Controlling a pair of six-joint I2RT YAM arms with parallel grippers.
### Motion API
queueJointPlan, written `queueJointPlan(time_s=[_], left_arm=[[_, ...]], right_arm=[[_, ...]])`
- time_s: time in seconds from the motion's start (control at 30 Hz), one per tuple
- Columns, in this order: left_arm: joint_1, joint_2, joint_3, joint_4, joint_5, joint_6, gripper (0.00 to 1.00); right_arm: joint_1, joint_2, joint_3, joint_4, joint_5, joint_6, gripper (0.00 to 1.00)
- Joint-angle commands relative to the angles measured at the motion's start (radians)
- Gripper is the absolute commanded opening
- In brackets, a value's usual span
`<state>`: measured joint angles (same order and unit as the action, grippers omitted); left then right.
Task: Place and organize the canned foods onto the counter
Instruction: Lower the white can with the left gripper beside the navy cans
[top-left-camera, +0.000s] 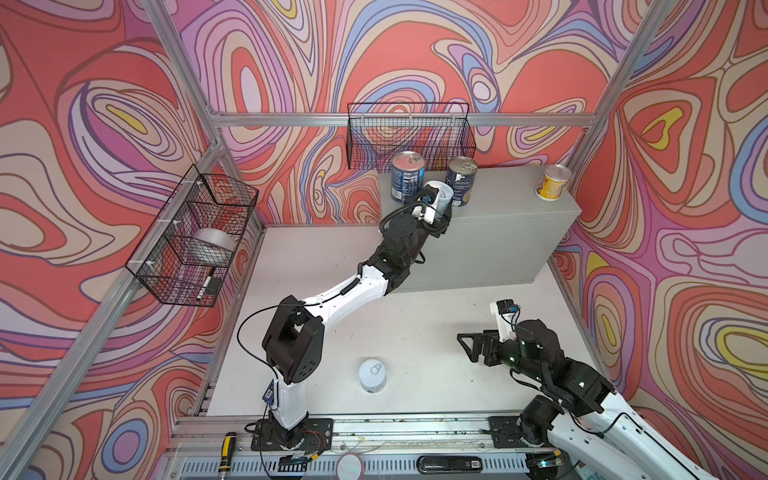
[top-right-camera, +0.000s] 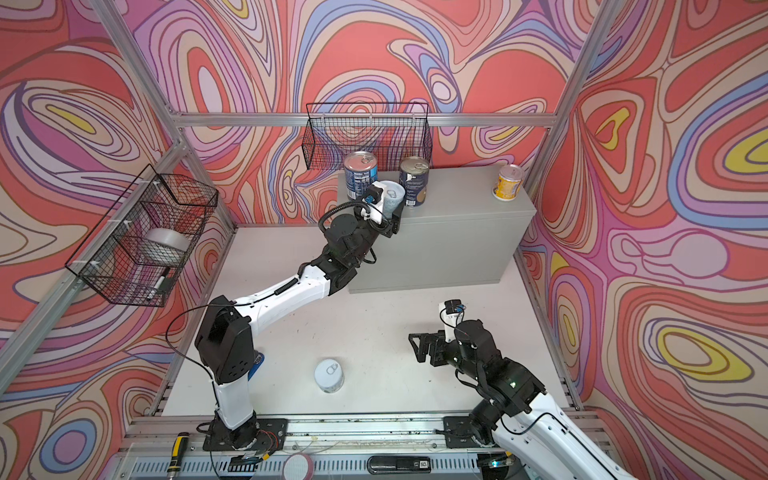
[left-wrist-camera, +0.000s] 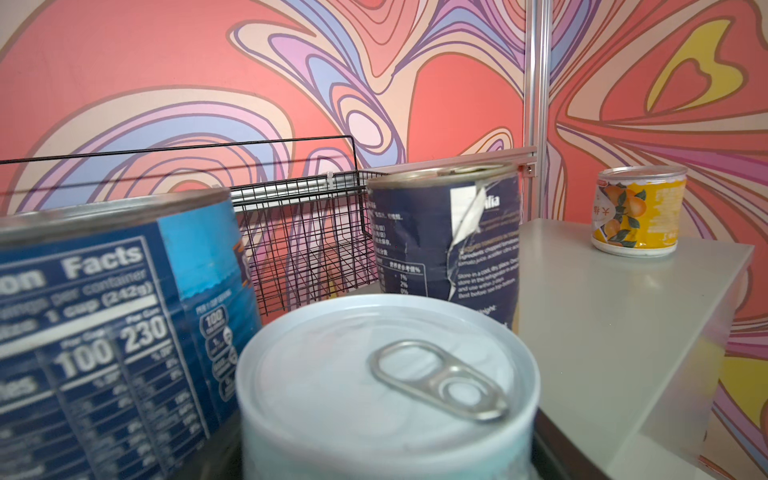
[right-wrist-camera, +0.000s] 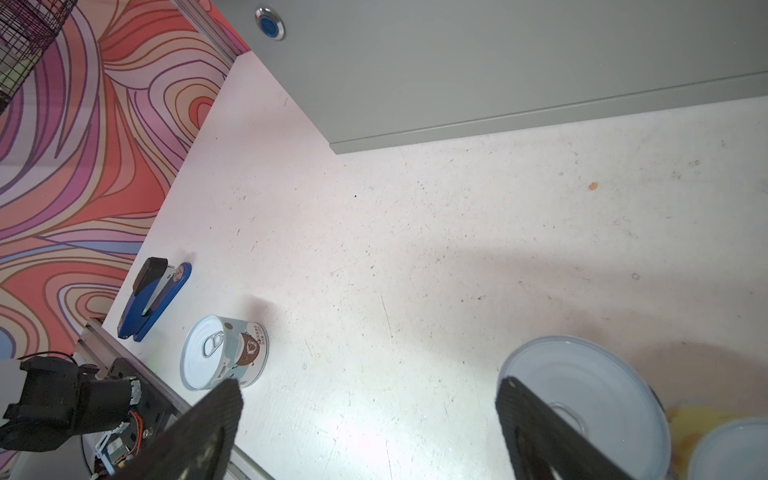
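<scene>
Counter (top-left-camera: 507, 208) front; pale can (top-left-camera: 443, 194) masks left claw (top-left-camera: 440, 212).

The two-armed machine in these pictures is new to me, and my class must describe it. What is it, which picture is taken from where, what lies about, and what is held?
It is a robot with two jointed arms, each ending in a two-fingered gripper. Two pictures look down from overhead; two come from cameras on the wrists. The left gripper is letting go of a pale blue pull-tab tin at the front edge of a light-grey metal cabinet, in front of two tall dark blue tins; a yellow tin stands farther along. The right gripper hangs open and empty over the white table, where a white-and-teal tin and a blue stapler rest.
</scene>
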<state>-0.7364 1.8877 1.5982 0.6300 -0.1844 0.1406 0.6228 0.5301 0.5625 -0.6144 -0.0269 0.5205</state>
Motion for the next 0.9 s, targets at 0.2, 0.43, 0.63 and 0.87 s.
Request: queueJointPlan(time_s=[0.2,0.43,0.63,0.87], left_arm=[[0.002,0.002,-0.035,0.125,-0.041,-0.022,0.89],[0.002,-0.006,-0.037,0.103,-0.023,-0.027,1.00],[0.002,-0.029,-0.070,0.118,-0.018,-0.039,1.00],[0.000,-0.061,-0.103,0.112,-0.004,-0.040,1.00]], right_arm=[[-0.001,0.002,0.000,0.005,0.027,-0.003,0.99],[-0.001,0.004,-0.002,0.009,0.018,-0.004,0.99],[-0.001,0.006,-0.001,0.007,0.016,-0.005,0.98],[-0.001,0.005,-0.001,0.010,0.014,-0.007,0.98]])
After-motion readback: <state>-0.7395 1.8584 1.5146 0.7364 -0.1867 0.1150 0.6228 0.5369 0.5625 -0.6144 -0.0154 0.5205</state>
